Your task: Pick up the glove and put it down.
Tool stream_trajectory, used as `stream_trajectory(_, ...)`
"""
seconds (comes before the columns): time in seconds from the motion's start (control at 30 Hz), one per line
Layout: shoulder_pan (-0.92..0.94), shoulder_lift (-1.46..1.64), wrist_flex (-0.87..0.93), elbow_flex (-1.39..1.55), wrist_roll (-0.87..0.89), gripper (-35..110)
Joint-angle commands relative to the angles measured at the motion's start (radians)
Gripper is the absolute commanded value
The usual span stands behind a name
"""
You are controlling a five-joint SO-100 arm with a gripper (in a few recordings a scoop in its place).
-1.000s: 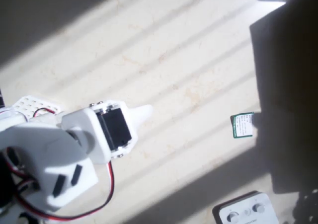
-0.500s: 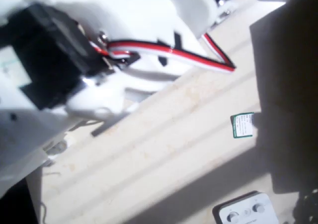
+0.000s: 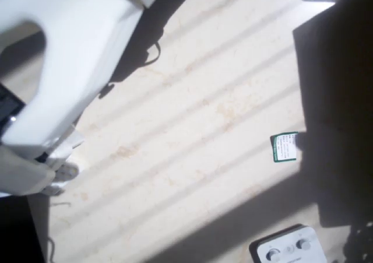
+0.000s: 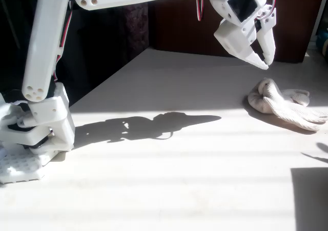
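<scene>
**Hand high above the glove, descent not yet begun**

Nearest in the fixed view, the sunlit surface [image 4: 169,190] lay bare, striped with bands of light, and the arm's shadow stretched across its middle. At the left edge stood the arm's base [image 4: 31,139], with the long white links rising from it and reaching out to the right across the top of the picture.

Further back and to the right, the glove [image 4: 284,104] lay on the surface, cream and crumpled, its plump fingers trailing toward the right edge. Above it, and a little to its left, hung the hand [image 4: 262,63], clear of the fabric, tips pointing down. The two fingers sat close together at the tips with almost no gap, so the hand looked closed and held nothing.

In the overhead view a small green-and-white card [image 3: 284,147] and a white box with knobs [image 3: 287,246] sat toward the right and lower right.

The step in hand looked to be the approach. To do it well, the fingers would need to spread before going down, and the hand should shift a touch rightward so it straddles the bunched, thick part of the glove, not a single loose finger. A straight drop and a pinch deep into the fabric would likely grip best.
</scene>
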Motion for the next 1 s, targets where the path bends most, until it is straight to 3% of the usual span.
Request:
stream_trajectory(0.0,-0.021,-0.067,-0.012,-0.12,0.011,1)
stream_trajectory(0.33,-0.026,-0.247,-0.011,-0.275,0.011,1)
stream_trajectory(0.67,-0.026,-0.258,0.003,-0.264,0.009,26)
stream_trajectory(0.97,-0.021,-0.359,-0.011,-0.276,0.011,28)
